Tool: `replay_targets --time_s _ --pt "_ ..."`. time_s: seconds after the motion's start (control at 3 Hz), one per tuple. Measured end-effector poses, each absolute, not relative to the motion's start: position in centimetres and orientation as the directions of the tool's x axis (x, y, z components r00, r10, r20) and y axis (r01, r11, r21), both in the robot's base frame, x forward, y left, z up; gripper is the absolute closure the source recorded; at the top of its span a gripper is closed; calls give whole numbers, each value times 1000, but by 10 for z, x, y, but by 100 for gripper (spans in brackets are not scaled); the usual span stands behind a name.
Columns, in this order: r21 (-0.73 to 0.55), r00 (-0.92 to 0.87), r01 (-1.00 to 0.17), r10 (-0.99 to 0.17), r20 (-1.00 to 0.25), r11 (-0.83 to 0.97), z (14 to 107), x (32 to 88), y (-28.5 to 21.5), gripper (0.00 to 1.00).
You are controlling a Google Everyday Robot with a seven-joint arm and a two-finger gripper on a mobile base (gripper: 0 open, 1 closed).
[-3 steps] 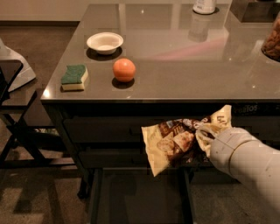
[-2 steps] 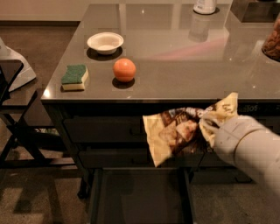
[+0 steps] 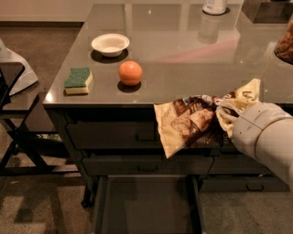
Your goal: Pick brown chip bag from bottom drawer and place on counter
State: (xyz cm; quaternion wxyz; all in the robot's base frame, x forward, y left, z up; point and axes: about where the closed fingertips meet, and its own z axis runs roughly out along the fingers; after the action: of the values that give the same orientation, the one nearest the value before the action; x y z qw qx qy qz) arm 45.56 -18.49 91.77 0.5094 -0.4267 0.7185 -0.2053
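Note:
The brown chip bag (image 3: 192, 122), dark brown with cream-yellow ends, hangs in the air in front of the drawer fronts, its top about level with the counter's front edge. My gripper (image 3: 225, 118) is shut on the bag's right end, with the white arm coming in from the lower right. The bottom drawer (image 3: 147, 203) is pulled open below the bag and its dark inside shows nothing in it. The glossy grey counter (image 3: 183, 50) stretches behind and above the bag.
On the counter stand a white bowl (image 3: 110, 44), an orange (image 3: 130, 73) and a green-topped sponge (image 3: 78, 81) at the left. A white bottle (image 3: 214, 6) and a dark container (image 3: 285, 43) are at the back right. Two shut handled drawers (image 3: 142, 135) are above the open one. A dark stand (image 3: 13, 119) is at the left.
My gripper has lifted the chip bag upward and slightly right, from in front of the middle drawer to about the counter's edge height.

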Motion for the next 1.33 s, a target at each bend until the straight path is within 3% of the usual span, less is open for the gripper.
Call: replay_targets --time_s 1.33 --pt "-755 -119 -258 -795 -594 603 994 477 -223 100"
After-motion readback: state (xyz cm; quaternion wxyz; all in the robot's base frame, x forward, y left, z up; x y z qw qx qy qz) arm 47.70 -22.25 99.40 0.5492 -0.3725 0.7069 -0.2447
